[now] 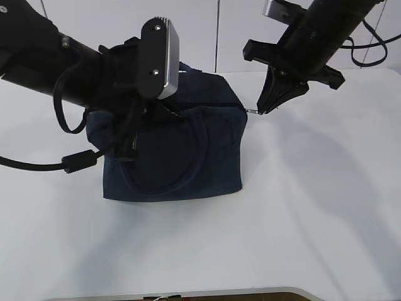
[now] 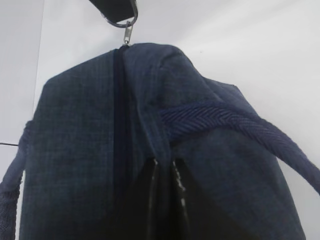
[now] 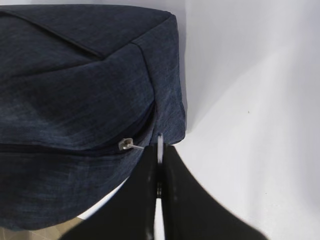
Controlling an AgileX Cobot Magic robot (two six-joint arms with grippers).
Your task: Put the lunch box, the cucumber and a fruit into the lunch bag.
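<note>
The navy lunch bag [image 1: 182, 163] stands on the white table, its top zipper [image 2: 120, 125] drawn shut along its length. My left gripper [image 2: 164, 162] is shut on a fold of the bag's top fabric beside a loop handle [image 2: 225, 117]. At the bag's right end my right gripper [image 3: 159, 150] is shut on the silver ring pull [image 3: 159, 142], which hangs from the zipper slider [image 3: 125, 144]. In the exterior view that gripper [image 1: 262, 111] points down at the bag's upper right corner. The lunch box, the cucumber and the fruit are out of view.
The white table [image 1: 313, 219] stretches to the right of and in front of the bag, with its front edge [image 1: 188, 293] low in the exterior view. The left arm's black cable [image 1: 75, 162] loops down beside the bag's left side.
</note>
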